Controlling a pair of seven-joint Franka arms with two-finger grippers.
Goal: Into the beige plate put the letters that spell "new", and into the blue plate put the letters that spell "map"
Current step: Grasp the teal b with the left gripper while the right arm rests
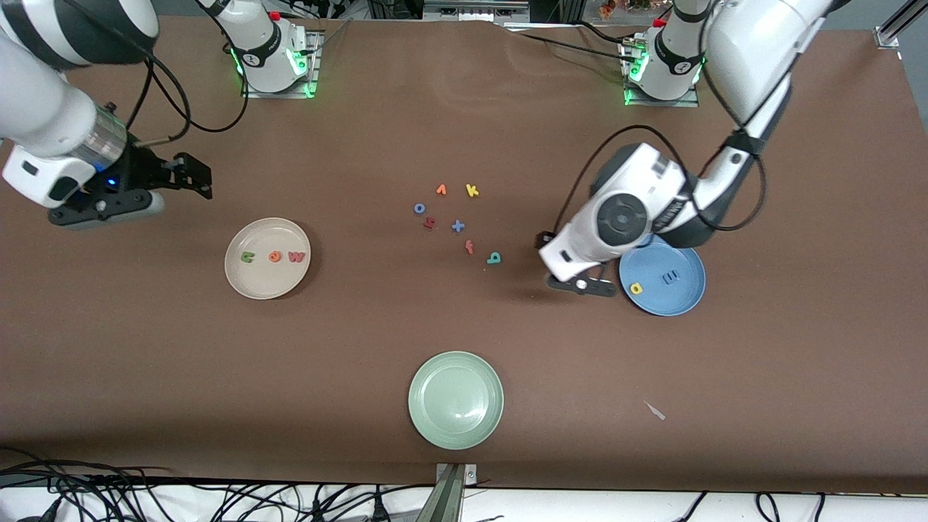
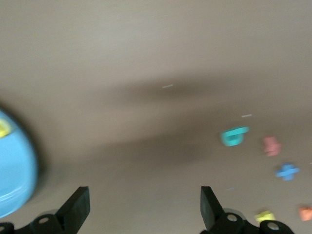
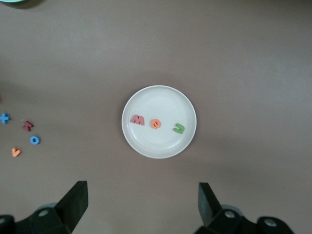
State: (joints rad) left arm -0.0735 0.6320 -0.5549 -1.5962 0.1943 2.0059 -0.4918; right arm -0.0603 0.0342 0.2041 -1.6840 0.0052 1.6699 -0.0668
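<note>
The beige plate [image 1: 264, 235] [image 3: 146, 146] holds the green n [image 1: 248, 257] [image 3: 179, 128], orange e [image 1: 275, 257] [image 3: 155, 123] and red-pink w [image 1: 296, 257] [image 3: 137, 120]. In the blue plate [image 1: 674, 301] [image 2: 14, 170] lie the blue m [image 1: 670, 276] and yellow a [image 1: 636, 288] [image 2: 2, 127]. The teal p [image 1: 494, 257] [image 2: 234, 136] rests on the table among loose letters. My left gripper [image 1: 580, 284] [image 2: 144, 204] is open and holds nothing, over the table between the blue plate and the teal p. My right gripper [image 1: 192, 174] [image 3: 141, 202] is open and holds nothing, over the table near the beige plate.
Loose letters in mid-table: orange v [image 1: 441, 190], yellow k [image 1: 472, 191], blue o [image 1: 419, 208], a red letter [image 1: 429, 223], blue x [image 1: 457, 226], red f [image 1: 469, 247]. A pale green plate [image 1: 455, 428] sits near the front edge. A small white scrap [image 1: 655, 410] lies nearby.
</note>
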